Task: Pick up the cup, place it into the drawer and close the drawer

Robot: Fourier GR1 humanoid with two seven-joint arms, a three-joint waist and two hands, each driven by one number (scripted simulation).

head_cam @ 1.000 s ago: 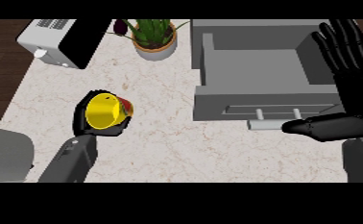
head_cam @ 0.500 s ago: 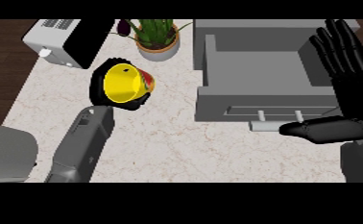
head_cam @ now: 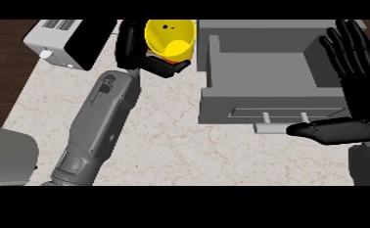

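Head view only. Left hand (head_cam: 148, 51) has its fingers and thumb curled round the yellow cup (head_cam: 171, 38) and holds it up clear of the counter (head_cam: 173, 148), near the view's top edge, just left of the open drawer (head_cam: 264, 63). The cup is tilted, mouth facing the view; something red shows low on it, too small to identify.

Right hand (head_cam: 347, 75) is at the drawer's right side, fingers straight and up, thumb stretched left just beside the drawer handle (head_cam: 278, 126). It holds nothing and looks parked.

Handling, as a judgement: the cup looks rigid, light and smooth-walled, so probably a bit slippery. A side wrap round the body, as it is held now, suits it better than a rim pinch.

Room: the drawer cavity reads as wide and empty, with raised grey walls. The left wall is the edge to clear, since the cup is just outside it. Toaster (head_cam: 69, 43) sits to the left, well apart from the path. Counter in front of the drawer is open; the handle is reachable for closing.
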